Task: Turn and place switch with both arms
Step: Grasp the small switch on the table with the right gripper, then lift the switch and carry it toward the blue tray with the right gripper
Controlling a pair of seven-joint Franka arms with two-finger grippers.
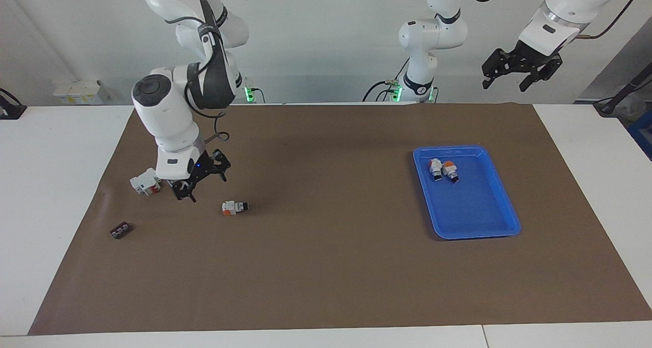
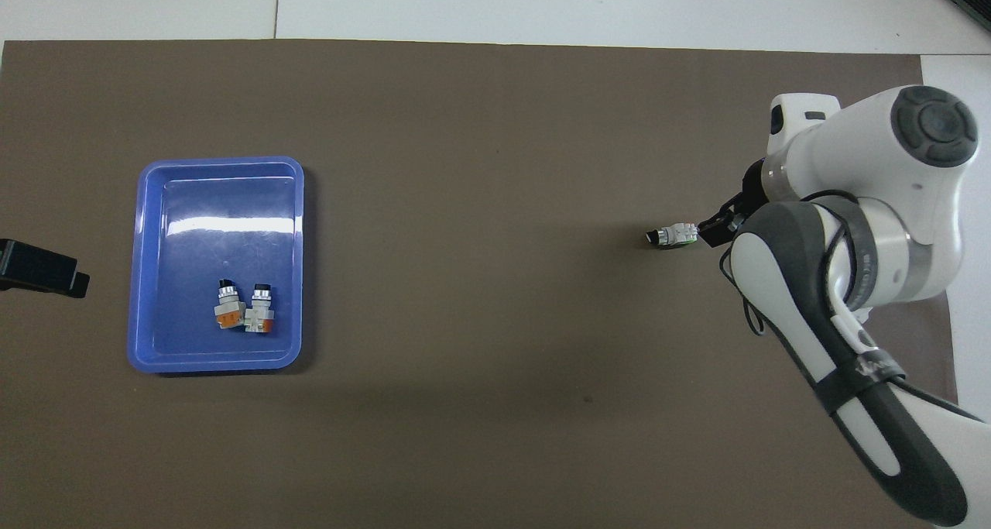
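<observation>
The switch (image 1: 235, 207) lies on its side on the brown mat (image 1: 326, 266), toward the right arm's end of the table. Its long axis runs along the table's length: in the facing view the black cylindrical end points to 3 o'clock, toward the blue tray (image 1: 509, 220), and the white and orange body to 9 o'clock.

The right gripper (image 1: 199, 181) hangs low above the mat with its fingers spread and nothing between them. In the facing view the switch sits at about 4 o'clock from it, close by but apart. In the overhead view (image 2: 714, 228) the switch (image 2: 672, 236) shows at 9 o'clock of the gripper, the black end leading away from it.

The left gripper (image 1: 520, 73) waits raised at the left arm's end of the table, fingers spread and empty, well apart from the switch. The right arm is plainly the nearer one.

Two more switches (image 1: 443, 169) already lie in the tray, at its end nearer the robots. A white block with red parts (image 1: 144, 182) sits just beside the right gripper at 9 o'clock in the facing view, and a small flat black piece (image 1: 120, 230) lies at about 7 o'clock of it.

Judgement: the pick has not yet begun. The coming move needs a short shift of the right gripper, with the fingers set across the switch's long axis.
</observation>
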